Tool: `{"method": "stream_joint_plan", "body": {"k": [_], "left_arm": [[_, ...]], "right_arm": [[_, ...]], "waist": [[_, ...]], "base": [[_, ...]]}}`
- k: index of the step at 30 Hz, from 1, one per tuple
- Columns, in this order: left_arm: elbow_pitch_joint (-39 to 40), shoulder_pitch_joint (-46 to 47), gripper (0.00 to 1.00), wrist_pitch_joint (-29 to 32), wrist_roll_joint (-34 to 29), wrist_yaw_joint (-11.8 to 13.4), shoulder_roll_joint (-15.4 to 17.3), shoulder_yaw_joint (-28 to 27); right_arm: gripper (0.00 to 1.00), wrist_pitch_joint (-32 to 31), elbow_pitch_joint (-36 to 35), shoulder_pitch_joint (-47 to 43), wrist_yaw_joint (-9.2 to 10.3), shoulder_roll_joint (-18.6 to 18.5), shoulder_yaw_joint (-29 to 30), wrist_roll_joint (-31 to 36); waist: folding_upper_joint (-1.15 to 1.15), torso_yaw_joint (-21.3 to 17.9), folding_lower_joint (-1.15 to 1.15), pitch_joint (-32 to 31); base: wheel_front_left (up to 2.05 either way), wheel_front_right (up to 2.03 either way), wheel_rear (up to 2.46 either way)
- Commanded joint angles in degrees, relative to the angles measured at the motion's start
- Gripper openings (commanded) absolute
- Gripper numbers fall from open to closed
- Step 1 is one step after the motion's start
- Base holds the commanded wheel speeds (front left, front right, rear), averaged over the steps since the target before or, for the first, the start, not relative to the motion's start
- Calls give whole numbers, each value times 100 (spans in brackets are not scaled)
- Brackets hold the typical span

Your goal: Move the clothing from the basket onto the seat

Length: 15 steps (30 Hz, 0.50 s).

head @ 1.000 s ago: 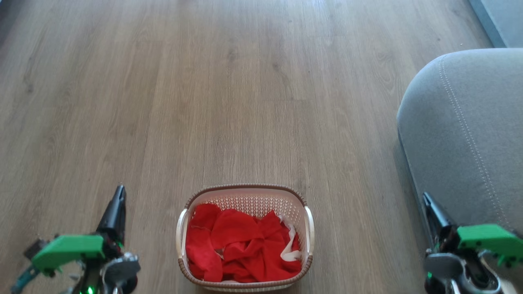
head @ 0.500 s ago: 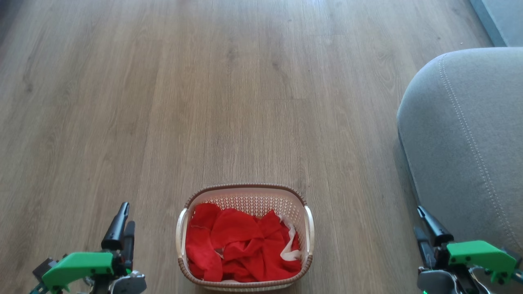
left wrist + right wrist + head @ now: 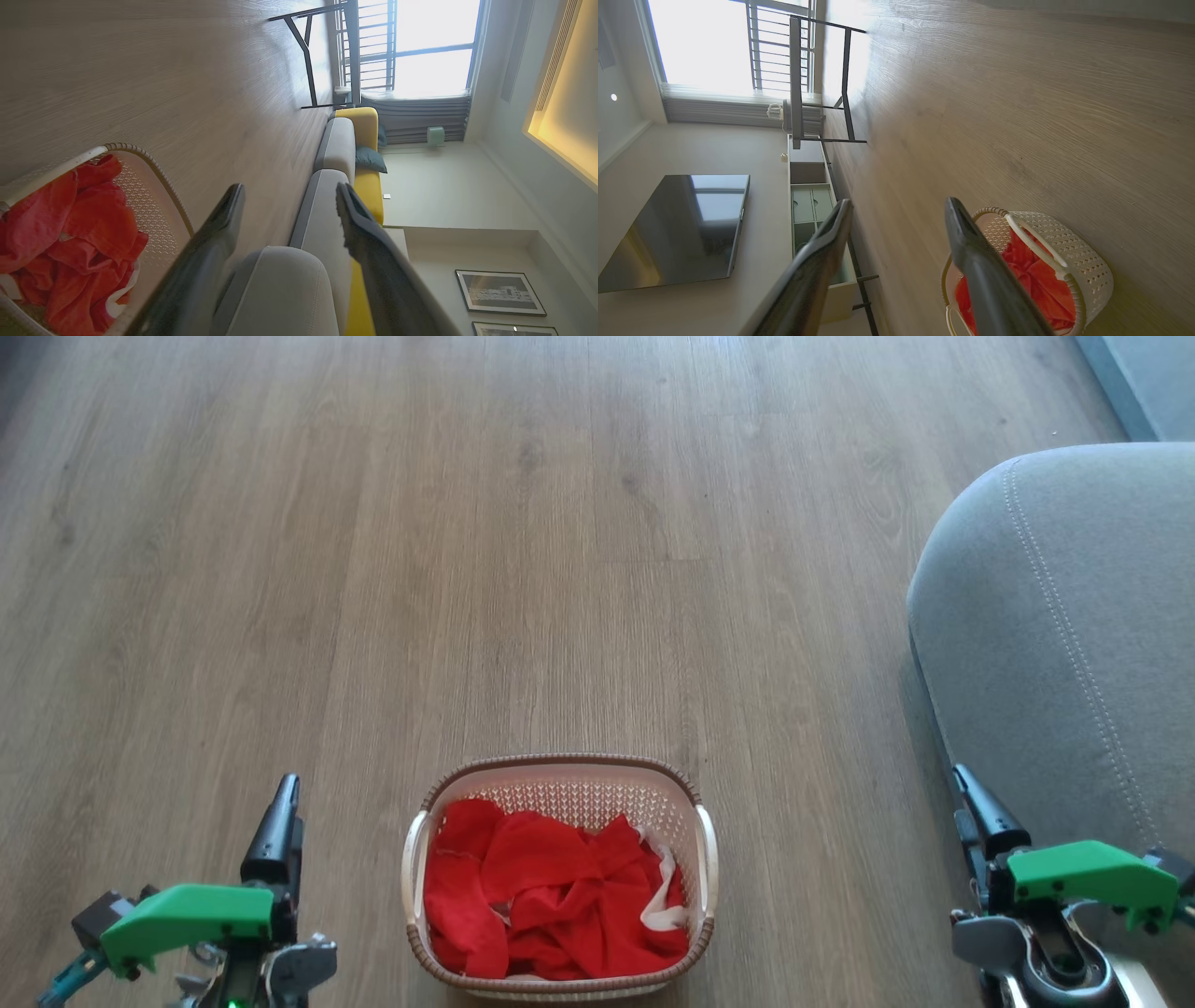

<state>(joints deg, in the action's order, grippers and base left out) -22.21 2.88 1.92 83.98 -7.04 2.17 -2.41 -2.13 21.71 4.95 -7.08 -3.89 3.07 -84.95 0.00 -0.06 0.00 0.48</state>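
While hanging at lower left, left gripper (image 3: 288,803): fingers (image 3: 205,252) standing wide apart, gripping nothing.
Right gripper (image 3: 966,798): likewise gaping, empty, lower right by the seat (image 3: 1074,663).
Clothing (image 3: 551,896): lying heaped in the basket (image 3: 560,762), bottom centre.
Basket axis: running left-right.
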Motion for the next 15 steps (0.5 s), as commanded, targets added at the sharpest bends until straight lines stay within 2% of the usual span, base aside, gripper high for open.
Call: {"method": "stream_joint_plan", "body": {"k": [1,15], "left_arm": [[144,370,100,-51,-163,-10,96,-13],[76,606,100,-286,-1235,-15,141,71]], "right_arm": [[100,71,-153,350,-9,-114,-67,126],[100,307,-79,636,-14,-262,-380,1070]], "waist": [[0,1,0,2],[0,7,0,8]], "base": [[0,0,0],[0,0,0]]}}
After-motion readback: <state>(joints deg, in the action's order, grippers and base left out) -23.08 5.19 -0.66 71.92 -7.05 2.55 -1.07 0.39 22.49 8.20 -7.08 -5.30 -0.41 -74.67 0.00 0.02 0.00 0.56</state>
